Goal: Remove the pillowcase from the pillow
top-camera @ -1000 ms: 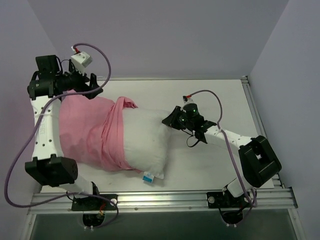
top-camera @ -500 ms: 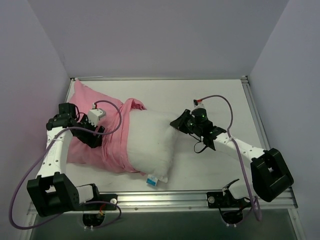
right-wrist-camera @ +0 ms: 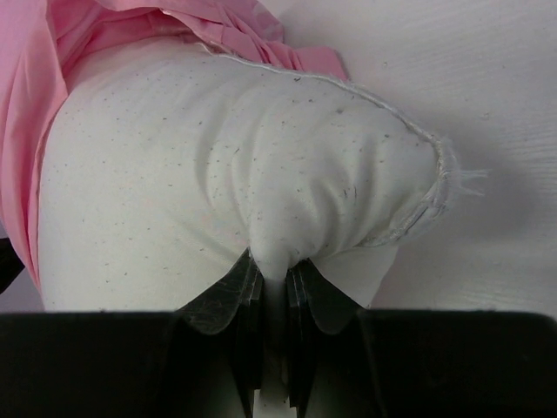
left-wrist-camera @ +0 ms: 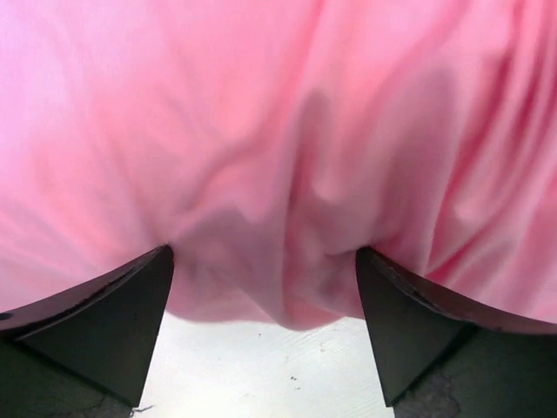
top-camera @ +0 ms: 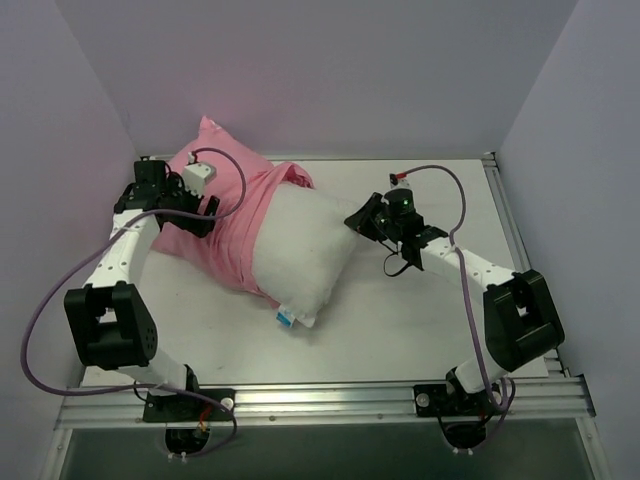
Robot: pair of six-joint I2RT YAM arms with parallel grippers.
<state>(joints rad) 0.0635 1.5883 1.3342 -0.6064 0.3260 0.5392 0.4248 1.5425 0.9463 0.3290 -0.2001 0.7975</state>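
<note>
The white pillow [top-camera: 303,252] lies across the table's middle, its blue-and-white tag [top-camera: 285,318] at the near corner. The pink pillowcase [top-camera: 222,205] covers its left end and is bunched up toward the back left corner. My left gripper [top-camera: 200,213] is on the pillowcase. In the left wrist view the left gripper [left-wrist-camera: 263,261] is open wide, with pink fabric [left-wrist-camera: 278,157] bulging between the fingers [left-wrist-camera: 122,322]. My right gripper [top-camera: 360,218] is shut on the pillow's bare right corner. The right wrist view shows the gripper [right-wrist-camera: 274,270] pinching white fabric [right-wrist-camera: 261,174].
The white table [top-camera: 420,320] is bounded by lilac walls at the back and both sides. A metal rail [top-camera: 320,400] runs along the near edge. The left arm's purple cable [top-camera: 50,300] loops out to the left.
My left arm came down from the back left corner onto the pillowcase, then moved toward the back. Pillow and pillowcase shifted toward the back and a little right. My right gripper kept its hold on the corner.
</note>
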